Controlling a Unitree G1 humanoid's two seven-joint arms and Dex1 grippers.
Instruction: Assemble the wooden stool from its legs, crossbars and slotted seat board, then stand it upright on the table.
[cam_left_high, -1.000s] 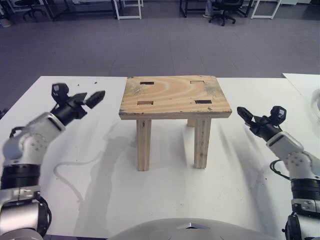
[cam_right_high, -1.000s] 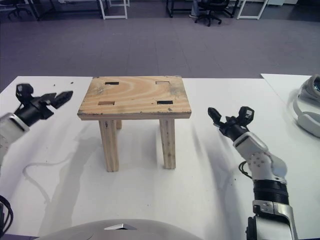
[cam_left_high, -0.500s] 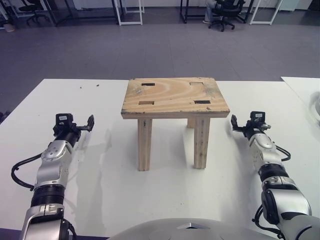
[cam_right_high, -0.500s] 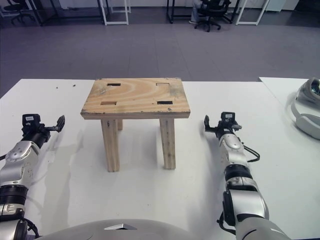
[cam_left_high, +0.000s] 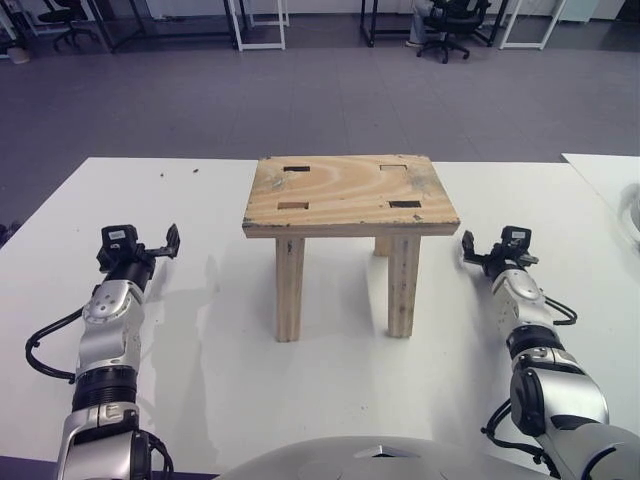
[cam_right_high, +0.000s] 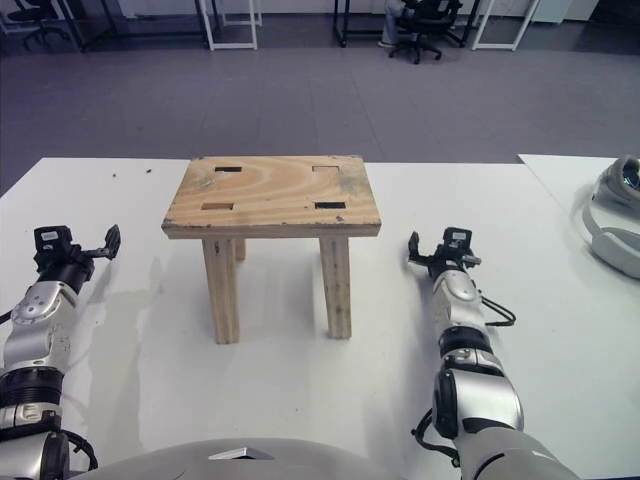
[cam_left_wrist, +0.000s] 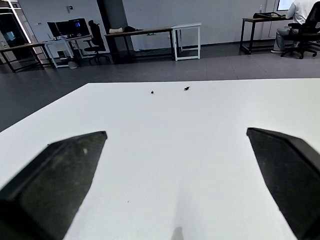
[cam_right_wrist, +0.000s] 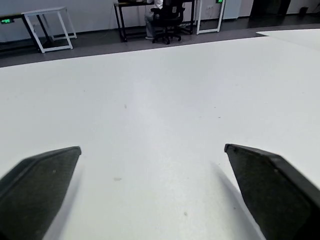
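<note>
The wooden stool (cam_left_high: 350, 195) stands upright in the middle of the white table (cam_left_high: 330, 380), its slotted seat board (cam_right_high: 272, 190) on top and the legs (cam_left_high: 289, 290) under it. My left gripper (cam_left_high: 143, 248) is held above the table to the stool's left, well apart from it, open with nothing between its fingers (cam_left_wrist: 55, 175). My right gripper (cam_left_high: 492, 250) lies low to the right of the stool, also apart from it. It is open and empty, as its wide-set fingers (cam_right_wrist: 272, 182) show.
A white and grey headset-like object (cam_right_high: 615, 220) lies on the neighbouring table at the far right. A few small dark specks (cam_left_high: 165, 173) sit near the table's far left edge. Bare tabletop surrounds the stool on all sides.
Both arms have come down from raised, inward-angled poses and now stretch forward beside the stool. The stool has stayed in place. The head camera shifted slightly.
</note>
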